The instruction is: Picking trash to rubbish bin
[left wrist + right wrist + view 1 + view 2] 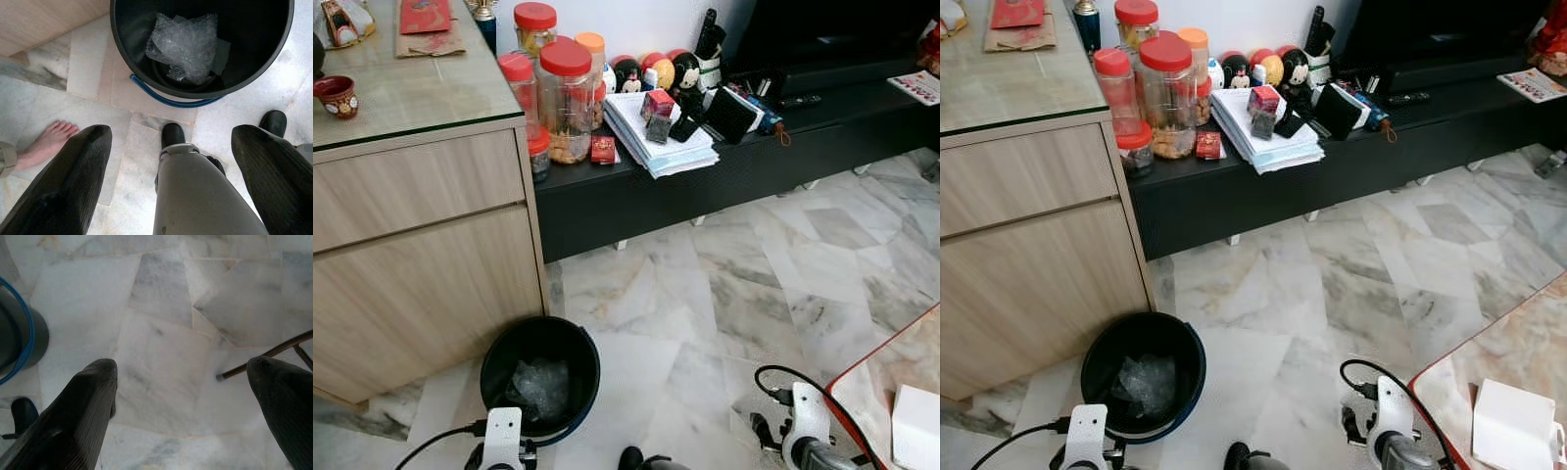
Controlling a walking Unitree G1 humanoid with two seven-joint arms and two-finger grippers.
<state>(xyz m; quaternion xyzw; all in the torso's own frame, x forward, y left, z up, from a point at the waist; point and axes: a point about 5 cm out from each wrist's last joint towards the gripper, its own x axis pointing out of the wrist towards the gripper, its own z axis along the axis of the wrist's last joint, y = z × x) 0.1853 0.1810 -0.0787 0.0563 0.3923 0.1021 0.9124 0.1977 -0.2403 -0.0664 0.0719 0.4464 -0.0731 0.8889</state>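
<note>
A: Where's the trash?
B: Crumpled clear plastic [183, 46] lies inside the black bin [499, 367], on the floor beside the cabinet [421, 264].
A: Fingers?
B: Left gripper [171, 161] and right gripper [188, 396] both spread wide, holding nothing.

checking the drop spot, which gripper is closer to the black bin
Left. The left gripper hangs open just short of the black bin, whose rim shows in the upper part of its wrist view. The right gripper, also open, is over bare marble floor beside the bin.
</note>
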